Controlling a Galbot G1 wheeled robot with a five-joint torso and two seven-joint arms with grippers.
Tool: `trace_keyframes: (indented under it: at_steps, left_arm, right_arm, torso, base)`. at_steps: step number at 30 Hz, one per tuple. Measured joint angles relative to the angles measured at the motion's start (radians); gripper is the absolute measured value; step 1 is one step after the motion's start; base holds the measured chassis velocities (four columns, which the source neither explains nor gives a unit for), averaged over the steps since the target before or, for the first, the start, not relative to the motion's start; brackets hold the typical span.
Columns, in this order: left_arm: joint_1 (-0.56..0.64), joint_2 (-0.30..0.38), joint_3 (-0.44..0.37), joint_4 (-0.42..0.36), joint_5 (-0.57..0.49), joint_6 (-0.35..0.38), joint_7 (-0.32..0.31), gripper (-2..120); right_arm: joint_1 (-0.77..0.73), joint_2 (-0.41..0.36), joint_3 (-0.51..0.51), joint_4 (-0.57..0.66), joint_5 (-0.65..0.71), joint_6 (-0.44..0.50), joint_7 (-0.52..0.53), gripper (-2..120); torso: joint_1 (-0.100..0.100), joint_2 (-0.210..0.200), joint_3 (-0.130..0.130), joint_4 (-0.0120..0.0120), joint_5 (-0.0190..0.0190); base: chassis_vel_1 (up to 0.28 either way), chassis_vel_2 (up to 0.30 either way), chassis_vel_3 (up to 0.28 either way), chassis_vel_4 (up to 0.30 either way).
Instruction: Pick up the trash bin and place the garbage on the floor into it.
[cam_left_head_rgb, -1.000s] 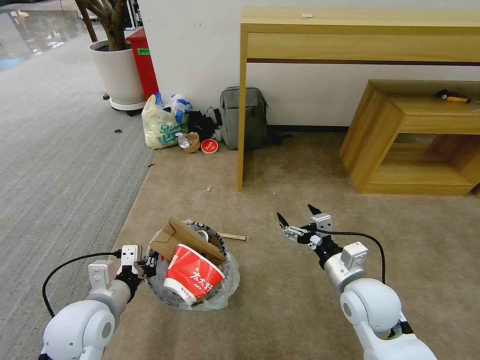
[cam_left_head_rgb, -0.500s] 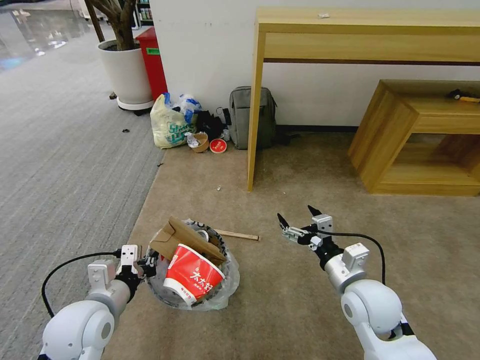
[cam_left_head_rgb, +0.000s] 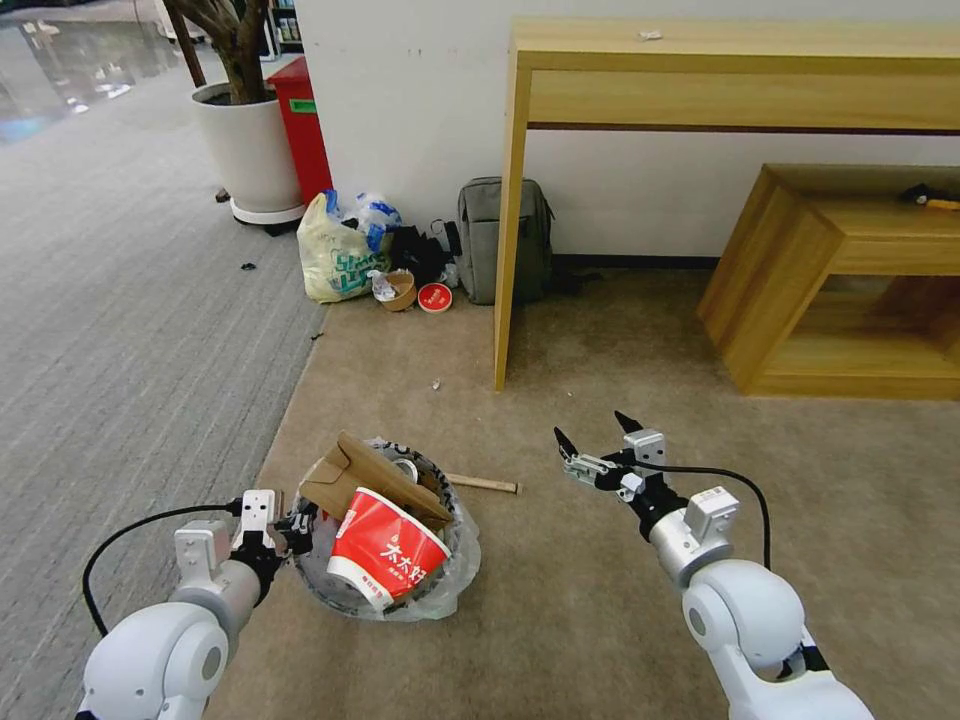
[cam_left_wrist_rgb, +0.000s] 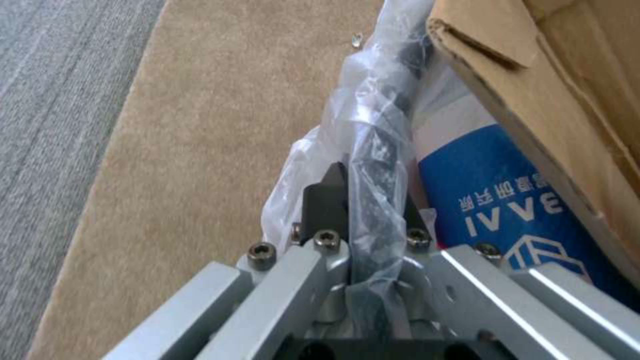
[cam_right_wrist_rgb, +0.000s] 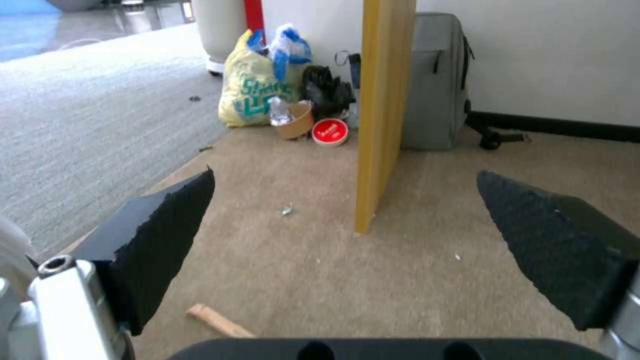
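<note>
While the left pincer (cam_left_wrist_rgb: 363, 200) is clamped on the bagged rim of the trash bin (cam_left_head_rgb: 440, 585), its wrist view catches a blue cup (cam_left_wrist_rgb: 507, 210) tucked under the cardboard (cam_left_wrist_rgb: 567, 100), which the head view hides behind a red cup (cam_left_head_rgb: 385, 560). The right pincer (cam_left_head_rgb: 598, 440) hangs with fingers spread wide and empty, just right of the bin. A wooden stick (cam_left_head_rgb: 483, 484) lies on the floor (cam_left_head_rgb: 560, 600) between them, touching neither.
</note>
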Motion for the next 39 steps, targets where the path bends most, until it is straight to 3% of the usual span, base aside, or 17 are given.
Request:
trace_keyframes:
  at_steps: [28,35,39]
  left_arm:
    - [-0.003,-0.001,0.000,0.005,0.002,-0.002,0.003,0]
    - [-0.004,-0.002,-0.009,0.015,0.001,-0.006,0.002,0]
    - [-0.010,-0.005,-0.022,0.025,0.000,-0.006,-0.001,0]
  right_arm:
    - [0.005,-0.003,0.000,-0.013,0.002,-0.002,-0.020,100]
    - [0.021,-0.054,0.005,-0.057,0.003,-0.023,-0.034,100]
    - [0.077,-0.135,0.001,-0.168,0.026,0.001,-0.131,100]
  torso:
    - [0.000,0.000,0.000,0.0000,0.0001]
    - [0.000,0.000,0.000,0.0000,0.0000]
    - [0.000,0.000,0.000,0.0000,0.0001]
  base:
    - [-0.057,0.059,0.064,-0.059]
    - [-0.071,0.071,0.061,-0.070]
    - [0.000,0.000,0.000,0.000]
